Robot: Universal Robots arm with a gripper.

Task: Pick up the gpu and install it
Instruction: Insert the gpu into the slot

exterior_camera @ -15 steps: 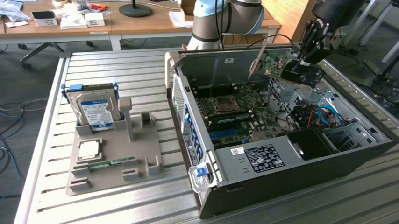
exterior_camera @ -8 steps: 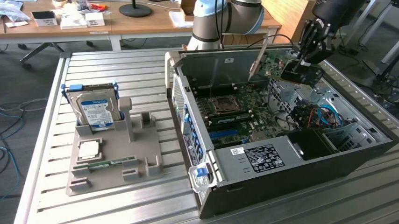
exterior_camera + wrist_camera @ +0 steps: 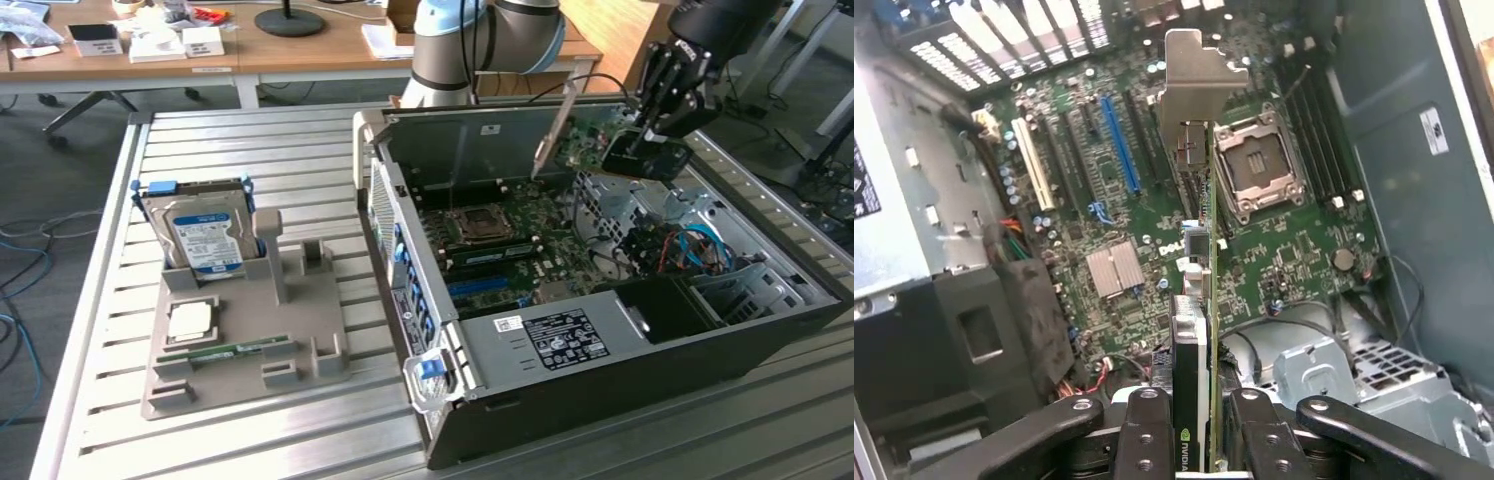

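- At the exterior view's left, a silver hard drive point(image 3: 200, 235) with a blue-white label stands upright in a grey holder point(image 3: 300, 330) on the slatted metal table point(image 3: 267, 150).
- Lower on that holder lie a square processor chip point(image 3: 191, 320) and a slim green memory stick point(image 3: 220, 352).
- In the middle, the open computer case point(image 3: 601, 340) lies on its side, its green motherboard point(image 3: 521, 225) exposed.
- Further right, the gpu point(image 3: 587, 150) hangs in the air over the motherboard, its silver bracket toward the case's rear wall. The wrist view sees it edge-on above the slots.
- The tool point(image 3: 651, 135) is partly closed, with its fingers point(image 3: 1144, 440) clamped on either face of the gpu.
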